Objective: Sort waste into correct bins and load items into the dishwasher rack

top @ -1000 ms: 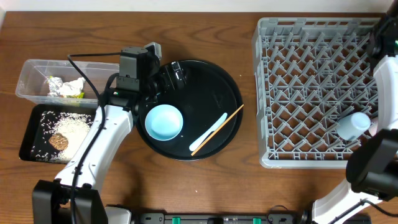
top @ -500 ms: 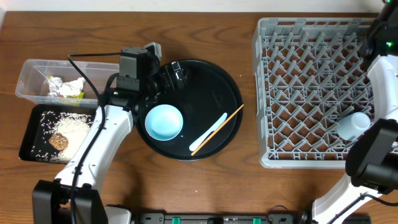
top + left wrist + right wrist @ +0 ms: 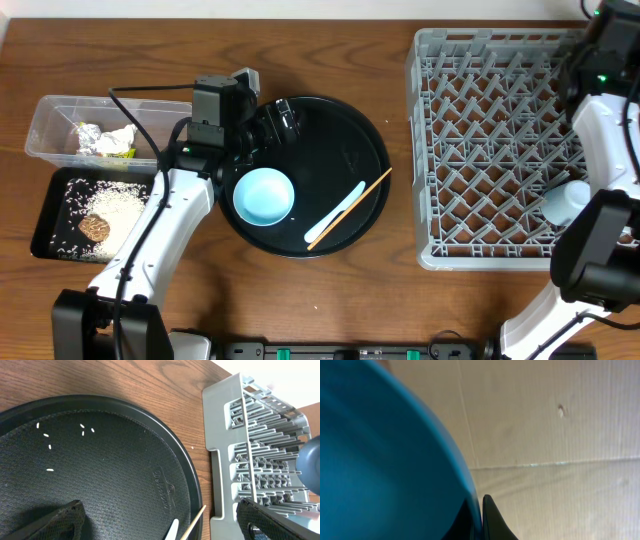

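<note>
Blue plate (image 3: pixel 380 460) rim in right gripper (image 3: pixel 478 519)

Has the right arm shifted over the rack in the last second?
Yes. In the overhead view the right arm has swung left, from the dishwasher rack's right edge to further in over its far right corner.

The big round blue plate (image 3: pixel 385 460) fills the left part of the right wrist view as a blur, cut by the left and bottom edges; only the tips of the right gripper (image 3: pixel 479 520) show. Overhead, the right arm (image 3: pixel 603 120) is cut by the frame edge at the dishwasher rack's (image 3: pixel 480 150) far right corner and covers part of the small pale blue cup (image 3: pixel 560 205) inside the rack.
</note>
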Motion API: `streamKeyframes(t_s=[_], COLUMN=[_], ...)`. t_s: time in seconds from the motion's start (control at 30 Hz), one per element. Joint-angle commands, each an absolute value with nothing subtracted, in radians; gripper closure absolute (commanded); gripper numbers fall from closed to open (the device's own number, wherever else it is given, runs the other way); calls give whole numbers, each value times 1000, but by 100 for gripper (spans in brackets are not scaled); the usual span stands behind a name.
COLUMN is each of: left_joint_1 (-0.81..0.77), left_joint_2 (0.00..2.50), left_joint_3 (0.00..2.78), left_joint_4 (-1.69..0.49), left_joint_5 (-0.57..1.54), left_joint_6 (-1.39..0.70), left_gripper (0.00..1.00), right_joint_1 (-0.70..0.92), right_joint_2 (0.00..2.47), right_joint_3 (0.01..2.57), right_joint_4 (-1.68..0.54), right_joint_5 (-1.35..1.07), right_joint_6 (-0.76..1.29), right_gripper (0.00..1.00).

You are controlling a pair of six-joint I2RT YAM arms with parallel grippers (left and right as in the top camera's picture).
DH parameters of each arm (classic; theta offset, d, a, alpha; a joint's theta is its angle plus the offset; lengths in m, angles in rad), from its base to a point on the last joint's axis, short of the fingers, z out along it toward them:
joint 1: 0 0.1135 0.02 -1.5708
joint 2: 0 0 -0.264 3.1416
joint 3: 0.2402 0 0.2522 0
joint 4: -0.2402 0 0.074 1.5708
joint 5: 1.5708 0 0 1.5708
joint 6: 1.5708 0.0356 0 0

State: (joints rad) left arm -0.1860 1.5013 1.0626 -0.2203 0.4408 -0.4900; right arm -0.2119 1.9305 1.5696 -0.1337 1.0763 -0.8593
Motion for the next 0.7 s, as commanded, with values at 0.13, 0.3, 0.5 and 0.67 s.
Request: streamKeyframes(t_s=[0.13,0.3,0.5,0.67], left_joint_1=[-182,-182,-182,-182], left_joint_2=[1485,1485,1485,1485], left_joint_3=[1053,1053,1053,1053], left_joint_4=[-220,-220,-220,-220], left_joint_5=[435,435,435,435], left_joint_6=[-476,-476,-476,-476], left_gripper=[2,2,2,2], right_joint_1=[-128,-75,-1,82], right_joint_2=[1953,1953,1953,1953], right_joint_3=[1528,1528,1529,1529], right_joint_4=[-152,-149,-130,-130], right_joint_5=[968,969,968,972], right_joint_6=[-849,-849,-776,-756], right_gripper=[99,88,63,29])
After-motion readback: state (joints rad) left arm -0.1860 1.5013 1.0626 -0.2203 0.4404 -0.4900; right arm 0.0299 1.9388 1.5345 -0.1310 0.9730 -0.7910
